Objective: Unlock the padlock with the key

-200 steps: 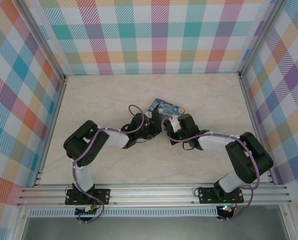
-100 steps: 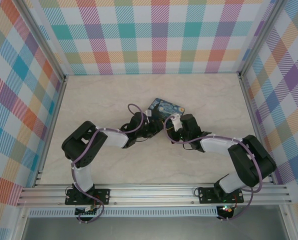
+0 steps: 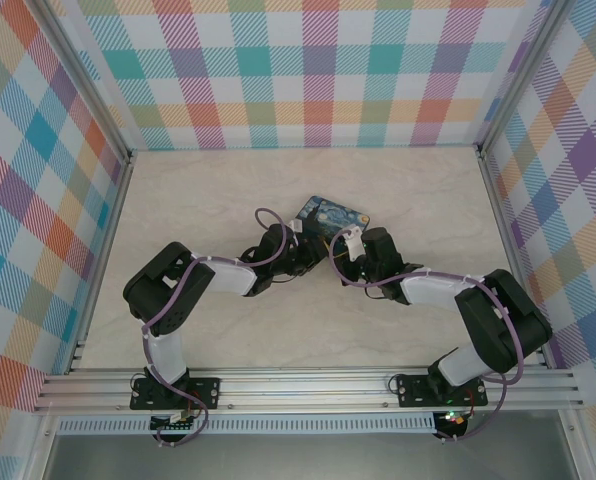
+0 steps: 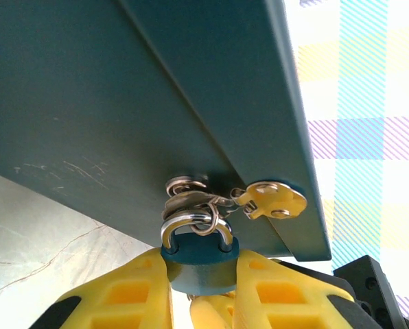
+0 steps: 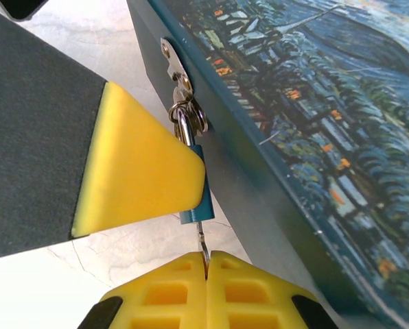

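The padlock (image 4: 203,264) hangs by its metal shackle (image 4: 194,227) from the rings of the hasp (image 4: 272,200) on the side wall of the dark-blue tin (image 5: 314,103), near the middle of that wall; the left claw (image 4: 203,274) is clamped on the blue body, one yellow finger (image 4: 139,288) pressing each flat side; from the right wrist camera the key (image 5: 202,241) is a thin metal sliver running straight from the underside of the padlock body into the right claw (image 5: 206,264), whose yellow tips are pinched together on it; whether the key sits fully in the keyhole cannot be told; seen from above, the tin lies askew in the middle of the worktop (image 3: 198,200), the left arm bends at a raised elbow near the left side and stretches its forearm rightward, the right arm mirrors it from the right, and both wrists meet low at the tin's near edge.
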`<state>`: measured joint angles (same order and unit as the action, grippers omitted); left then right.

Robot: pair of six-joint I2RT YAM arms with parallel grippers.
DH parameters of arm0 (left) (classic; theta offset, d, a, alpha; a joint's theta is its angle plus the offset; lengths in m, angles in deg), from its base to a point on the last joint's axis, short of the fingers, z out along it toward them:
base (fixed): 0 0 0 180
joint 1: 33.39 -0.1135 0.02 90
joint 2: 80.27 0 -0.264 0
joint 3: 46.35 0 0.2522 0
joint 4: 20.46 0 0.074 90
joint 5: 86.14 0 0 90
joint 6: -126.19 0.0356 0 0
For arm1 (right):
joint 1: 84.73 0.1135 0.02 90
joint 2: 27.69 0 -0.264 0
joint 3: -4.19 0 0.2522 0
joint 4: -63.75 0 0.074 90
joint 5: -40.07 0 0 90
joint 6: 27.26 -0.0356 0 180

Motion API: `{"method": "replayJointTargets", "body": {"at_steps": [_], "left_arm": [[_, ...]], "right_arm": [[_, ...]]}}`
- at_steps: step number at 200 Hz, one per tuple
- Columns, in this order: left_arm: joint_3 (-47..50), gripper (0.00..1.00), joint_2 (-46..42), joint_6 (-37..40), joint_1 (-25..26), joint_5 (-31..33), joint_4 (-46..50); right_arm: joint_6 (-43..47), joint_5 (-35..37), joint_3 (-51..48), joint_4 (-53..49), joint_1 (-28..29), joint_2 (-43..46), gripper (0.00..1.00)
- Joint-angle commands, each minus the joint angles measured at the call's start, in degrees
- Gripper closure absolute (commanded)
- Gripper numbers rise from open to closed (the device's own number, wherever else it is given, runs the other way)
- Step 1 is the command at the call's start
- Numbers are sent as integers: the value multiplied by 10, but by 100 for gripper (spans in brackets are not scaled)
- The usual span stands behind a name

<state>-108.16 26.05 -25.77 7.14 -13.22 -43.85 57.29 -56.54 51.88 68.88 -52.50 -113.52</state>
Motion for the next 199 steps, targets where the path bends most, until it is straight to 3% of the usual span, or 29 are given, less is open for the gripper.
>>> {"method": "replayJointTargets", "body": {"at_steps": [1,77,114,134,164,199], "left_arm": [[-9,76,9,-10,19,-32,-11],[17,58,-5,-13,16,6,1],[48,31,-43,-12,5,32,19],[68,23,-74,-7,-7,41,32],[92,22,-107,-8,-23,44,42],[108,29,-104,-39,-23,33,9]], "right_arm": [[-16,-38,0,87,6,2,98],[-35,-11,-39,74,-1,-44,98],[-47,-29,-40,76,-2,-46,98],[-58,-39,-41,76,-2,-43,99],[-92,-67,-37,64,-2,-26,99],[-143,-90,-27,33,-2,1,99]]}}
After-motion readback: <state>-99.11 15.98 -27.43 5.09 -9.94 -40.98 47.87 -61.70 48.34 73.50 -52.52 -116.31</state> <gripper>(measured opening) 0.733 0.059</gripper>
